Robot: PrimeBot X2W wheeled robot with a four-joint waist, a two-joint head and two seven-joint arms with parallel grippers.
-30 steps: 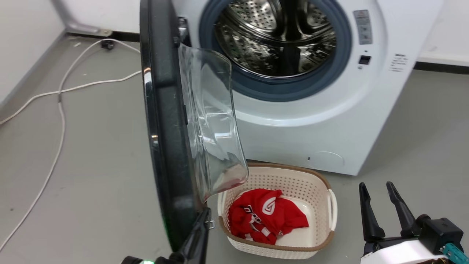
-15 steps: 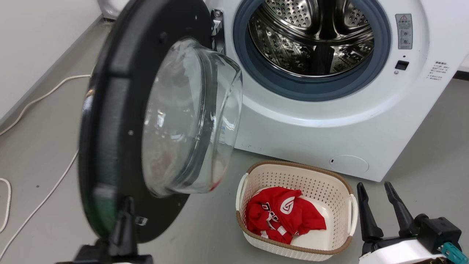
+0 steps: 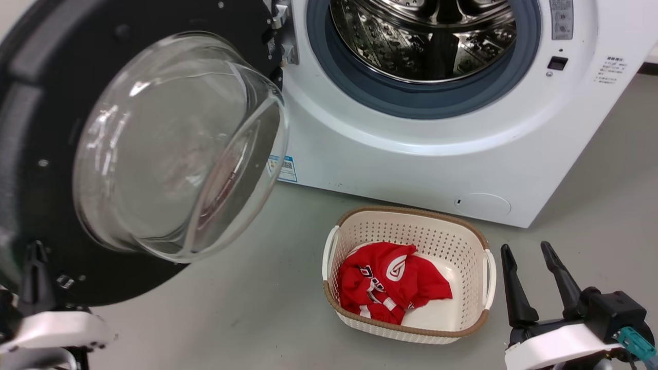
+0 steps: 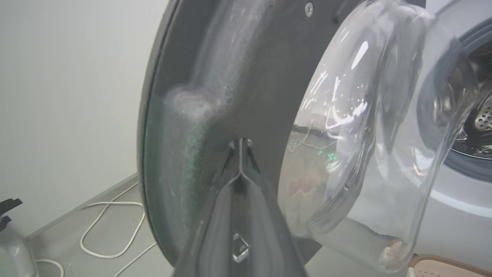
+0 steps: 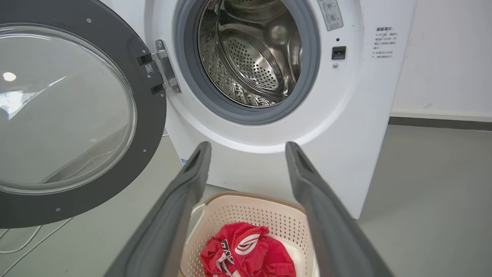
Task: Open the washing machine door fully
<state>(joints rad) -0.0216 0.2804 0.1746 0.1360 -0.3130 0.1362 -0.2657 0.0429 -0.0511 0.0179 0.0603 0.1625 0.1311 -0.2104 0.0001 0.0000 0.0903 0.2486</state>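
Note:
The washing machine door [image 3: 36, 118], a big black disc with a bulging glass bowl [image 3: 175, 149], stands swung out to the left of the washing machine [image 3: 411, 164] on its metal hinge [image 3: 280, 15]. Its inner face is turned toward me. The steel drum [image 3: 426, 36] lies uncovered. My left gripper [image 3: 36, 252] is shut, and its tips rest against the door's dark inner face [image 4: 215, 77] near the lower rim, beside the bowl. In the left wrist view the left gripper [image 4: 240, 144] shows its fingers pressed together. My right gripper [image 3: 526, 247] hangs open at the lower right, holding nothing, away from the door [image 5: 150, 115].
A cream laundry basket [image 3: 406, 216] with a red garment [image 3: 390, 282] sits on the grey floor before the machine, just left of my right gripper [image 5: 248, 148]. A white cable [image 4: 111, 231] loops on the floor by the wall behind the door.
The door has swung farther out, from edge-on to its inner face toward me. My shut left gripper went left with it. The head camera shifted too. The right gripper stays.

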